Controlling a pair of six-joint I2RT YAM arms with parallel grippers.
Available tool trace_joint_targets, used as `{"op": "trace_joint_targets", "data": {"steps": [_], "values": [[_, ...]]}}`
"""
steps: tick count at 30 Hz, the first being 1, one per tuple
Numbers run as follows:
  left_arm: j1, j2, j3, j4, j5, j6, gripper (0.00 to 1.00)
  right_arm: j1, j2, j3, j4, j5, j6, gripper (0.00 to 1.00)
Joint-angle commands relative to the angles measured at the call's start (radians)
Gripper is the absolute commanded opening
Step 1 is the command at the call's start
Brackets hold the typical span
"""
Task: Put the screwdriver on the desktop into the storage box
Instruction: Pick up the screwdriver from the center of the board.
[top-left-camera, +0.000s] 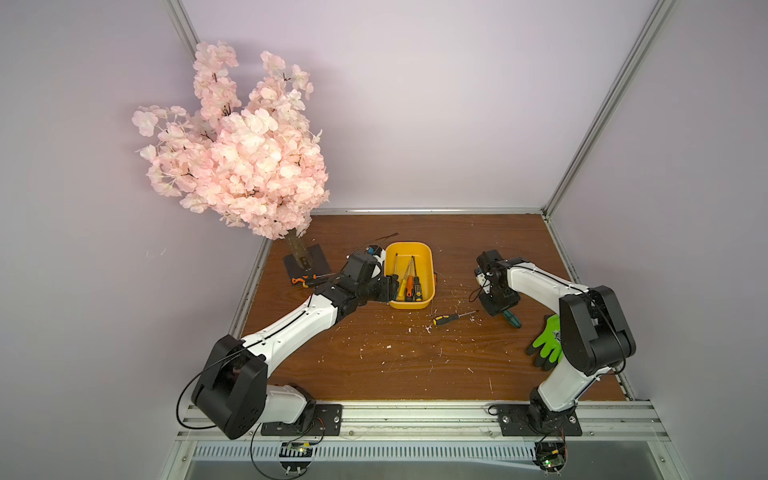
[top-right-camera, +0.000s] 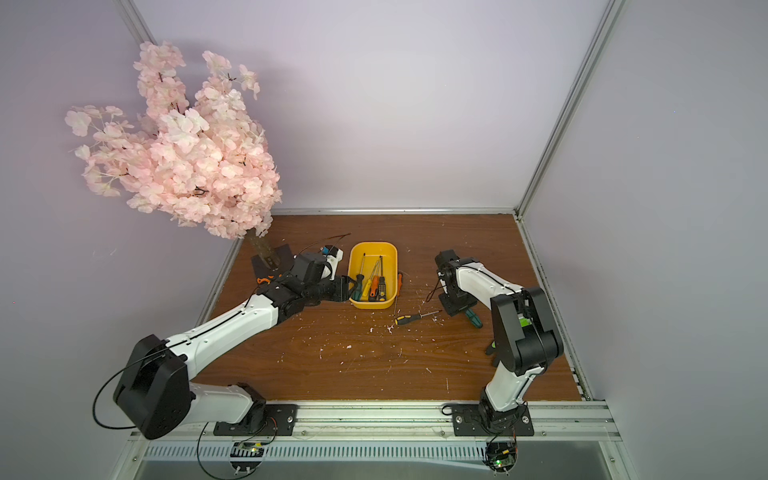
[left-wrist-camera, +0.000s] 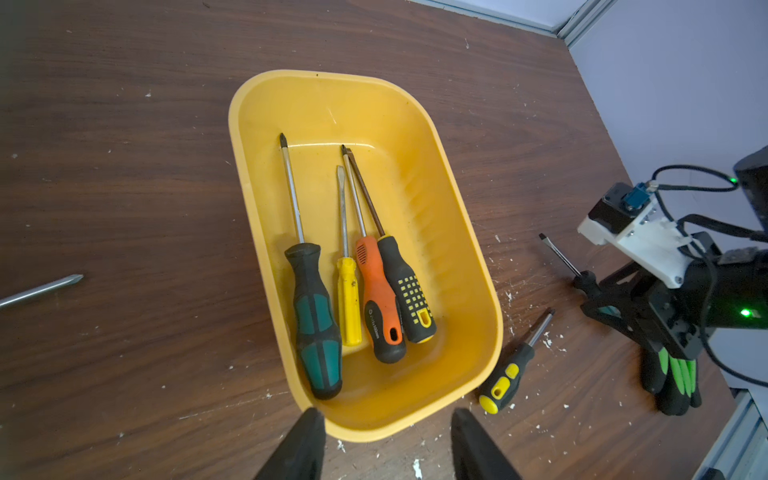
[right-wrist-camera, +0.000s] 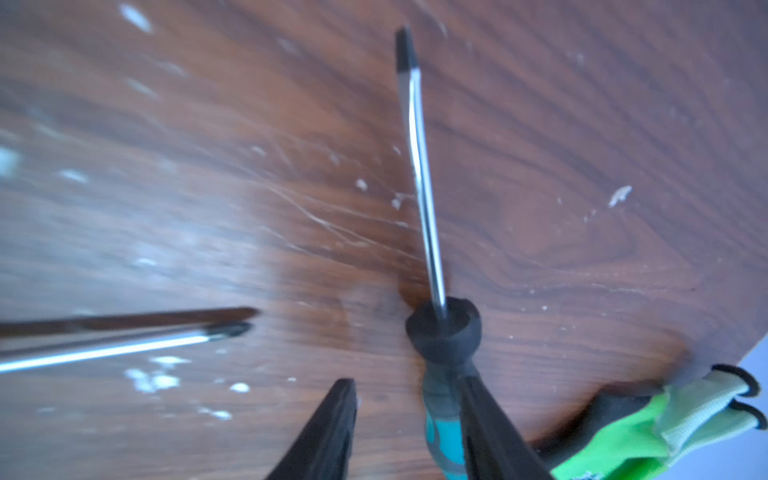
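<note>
Right hand (right-wrist-camera: 405, 380) stands released astride the teal screwdriver (right-wrist-camera: 442, 332) lying on the surface (right-wrist-camera: 582, 124), one finger (right-wrist-camera: 490, 424) touching it, probably lining up a pinch. Left hand (left-wrist-camera: 384, 411), released and empty, hovers at the box (left-wrist-camera: 332, 104) end, leaving its opening free.

1. The orange-handled screwdriver (left-wrist-camera: 379, 299) in the storage box (left-wrist-camera: 436, 199) bore a small dark mark on its grip, too small to read.
2. The green glove (top-left-camera: 544, 345) carried a dark print, illegible.
3. No lettering could be read.
</note>
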Motion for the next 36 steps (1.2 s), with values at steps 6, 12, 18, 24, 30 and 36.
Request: {"op": "trace_joint_targets", "data": {"steps": [6,12,18,24,30,36], "values": [[0.010,0.017,0.046,-0.010,0.019,0.023,0.53,-0.068,-0.023,-0.030,0.004,-0.019,0.011,0.47],[0.010,0.001,0.031,-0.018,0.004,0.023,0.53,-0.092,0.021,-0.019,0.011,-0.009,0.016,0.46],[0.010,-0.003,0.025,-0.017,-0.003,0.024,0.53,-0.101,0.061,-0.010,0.018,-0.039,0.012,0.39],[0.010,-0.005,0.024,-0.014,-0.008,0.022,0.53,-0.100,0.080,0.019,0.009,-0.064,0.015,0.18],[0.012,0.004,0.028,-0.015,-0.010,0.020,0.53,-0.101,-0.007,0.030,0.029,-0.075,0.026,0.16],[0.011,0.025,0.062,-0.027,-0.015,0.024,0.53,-0.093,-0.104,0.074,0.041,-0.133,0.060,0.16]]}}
